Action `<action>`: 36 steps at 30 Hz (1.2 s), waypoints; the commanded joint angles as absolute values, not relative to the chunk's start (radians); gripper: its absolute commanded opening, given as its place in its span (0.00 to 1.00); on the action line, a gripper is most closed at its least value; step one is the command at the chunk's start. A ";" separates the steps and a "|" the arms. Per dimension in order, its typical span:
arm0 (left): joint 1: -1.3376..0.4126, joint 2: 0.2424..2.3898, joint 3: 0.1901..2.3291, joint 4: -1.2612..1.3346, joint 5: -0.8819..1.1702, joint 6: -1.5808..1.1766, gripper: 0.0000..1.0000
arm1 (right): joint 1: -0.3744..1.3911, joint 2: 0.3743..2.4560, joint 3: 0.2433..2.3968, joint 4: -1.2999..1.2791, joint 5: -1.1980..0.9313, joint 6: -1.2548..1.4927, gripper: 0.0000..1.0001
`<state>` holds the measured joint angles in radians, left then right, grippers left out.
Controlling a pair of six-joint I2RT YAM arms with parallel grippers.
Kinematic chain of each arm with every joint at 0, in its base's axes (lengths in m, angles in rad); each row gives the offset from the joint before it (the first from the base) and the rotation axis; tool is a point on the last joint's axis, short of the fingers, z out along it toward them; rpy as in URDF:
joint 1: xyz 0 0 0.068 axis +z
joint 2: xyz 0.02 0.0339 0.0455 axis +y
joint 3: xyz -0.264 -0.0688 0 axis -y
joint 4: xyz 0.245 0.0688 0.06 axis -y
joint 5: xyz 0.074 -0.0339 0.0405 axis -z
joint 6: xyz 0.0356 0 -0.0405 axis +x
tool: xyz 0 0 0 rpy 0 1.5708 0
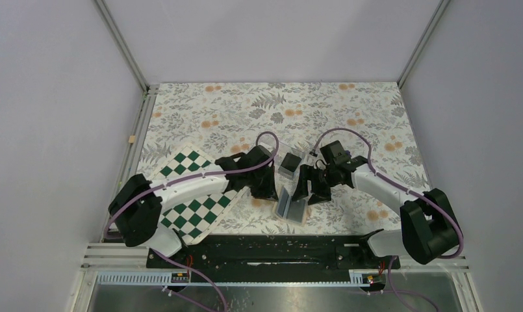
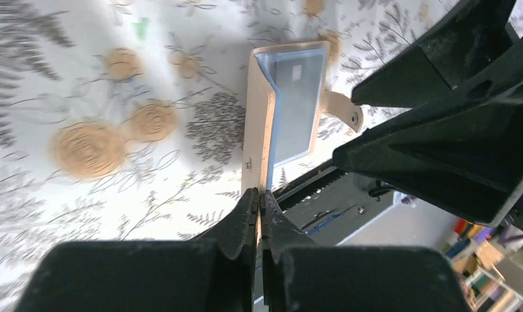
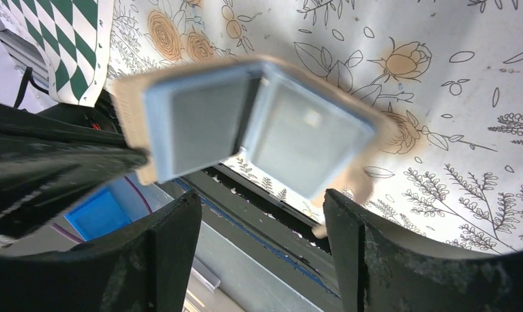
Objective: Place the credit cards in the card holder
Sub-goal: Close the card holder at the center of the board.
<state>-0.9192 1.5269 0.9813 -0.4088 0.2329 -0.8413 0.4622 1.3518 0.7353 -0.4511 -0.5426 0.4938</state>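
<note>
Tilting open at 6 o'clock above the surface (image 1: 349, 110), card holder (image 1: 291, 205) shows grey credit cards (image 3: 304, 140) inside. Left claw (image 2: 259, 211) pinches its tan edge; right claw (image 3: 260, 200) gapes empty at its 3 o'clock. Thin pinch could slip, tilt spilling cards.

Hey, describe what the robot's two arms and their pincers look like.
Both arms, left arm and right arm, have white tubular links between chunky black joint housings, with a purple cable looping along each. The left pincer and right pincer are matt black, broad and wedge-shaped. No markings are visible.
</note>
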 commanded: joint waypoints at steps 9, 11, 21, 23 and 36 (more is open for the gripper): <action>-0.923 1.497 1.181 -0.830 -0.061 -0.860 0.00 | 0.529 1.479 0.812 -0.475 -0.470 0.467 0.77; -0.929 1.515 1.202 -0.860 -0.081 -0.863 0.00 | 0.540 1.504 0.826 -0.501 -0.431 0.454 0.76; -1.007 1.653 1.334 -0.957 -0.160 -0.873 0.00 | 0.562 1.557 0.796 -0.424 -0.448 0.475 0.65; -1.017 1.677 1.351 -0.972 -0.170 -0.875 0.00 | 0.564 1.571 0.806 -0.427 -0.451 0.475 0.55; -1.052 1.720 1.322 -0.759 -0.009 -0.881 0.48 | 0.565 1.557 0.798 -0.440 -0.475 0.487 0.14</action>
<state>-1.0477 1.7435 1.3563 -0.9195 -0.1108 -0.8677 0.5556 1.5776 0.7895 -0.4351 -0.4641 0.4820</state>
